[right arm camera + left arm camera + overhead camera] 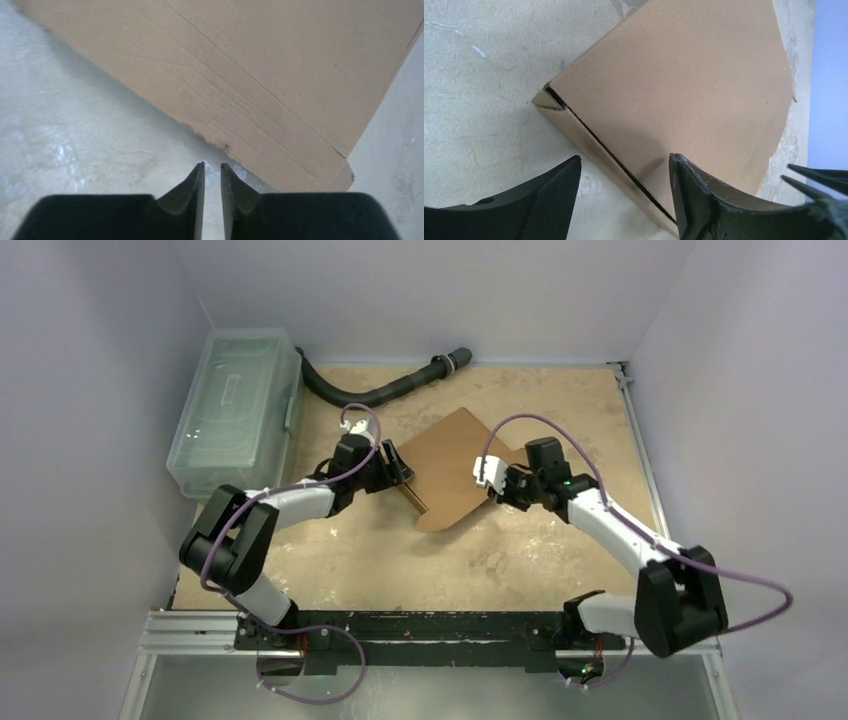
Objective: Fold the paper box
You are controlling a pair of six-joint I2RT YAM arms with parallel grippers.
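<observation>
**Box sits cornerwise mid-table, one claw at each flank**

The paper box (450, 455) lies in the middle of the table (560, 550), turned so that its corners, not its sides, face the table's edges. One corner points toward the far wall. The arms cover part of its outline, so I cannot tell which way its long axis runs.

Bare table lies open on the near side, between the box and the arm bases, and again to the right as far as the edge rail. On the left a clear plastic bin (235, 410) stands against the wall, well apart from the box. A black hose (385, 390) curves along the far edge, near the box's far corner.

The left gripper (624, 195) is spread wide at the box's left side. One finger is over the table and the other over the top panel, with the box's edge running between them. The right gripper (212, 182) is at the box's right edge. Its fingers are drawn almost together with only a sliver between them, and they hold nothing; the tips stop just short of the cardboard.

The box is plain brown cardboard, low and flat-topped. The left wrist view shows a dark slit between top panel and side wall, and a small tab jutting at the corner. The right wrist view shows crease lines along a slightly ragged edge.
</observation>
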